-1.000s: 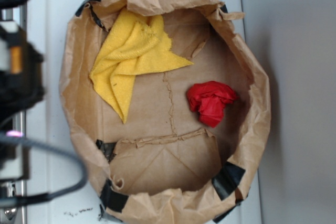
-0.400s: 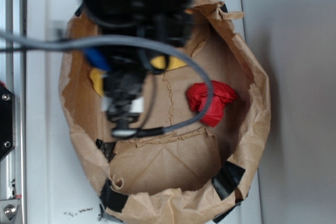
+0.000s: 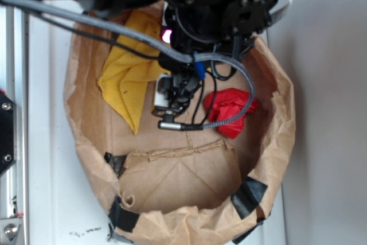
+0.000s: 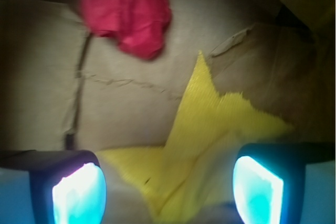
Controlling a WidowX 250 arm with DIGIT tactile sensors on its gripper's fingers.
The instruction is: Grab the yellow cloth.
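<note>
Yellow cloth (image 4: 199,145) sits right under the hand (image 4: 168,187), between its two spread fingers (image 4: 79,192), not yet gripped.
Cloth lies on the floor of a brown paper bag (image 3: 275,142), upper-left part in the exterior view, one long point reaching toward the bag's middle, another down-left. In the wrist view the pointed tip runs up and away from the hand; the bulk lies low, between the pads. Hand is released, jaws wide. Red wad (image 3: 232,110) lies apart, on the far side of the bag floor. Bag walls stand close around; arm crowds the top rim. Judgement: mostly a straight descent remains.
</note>
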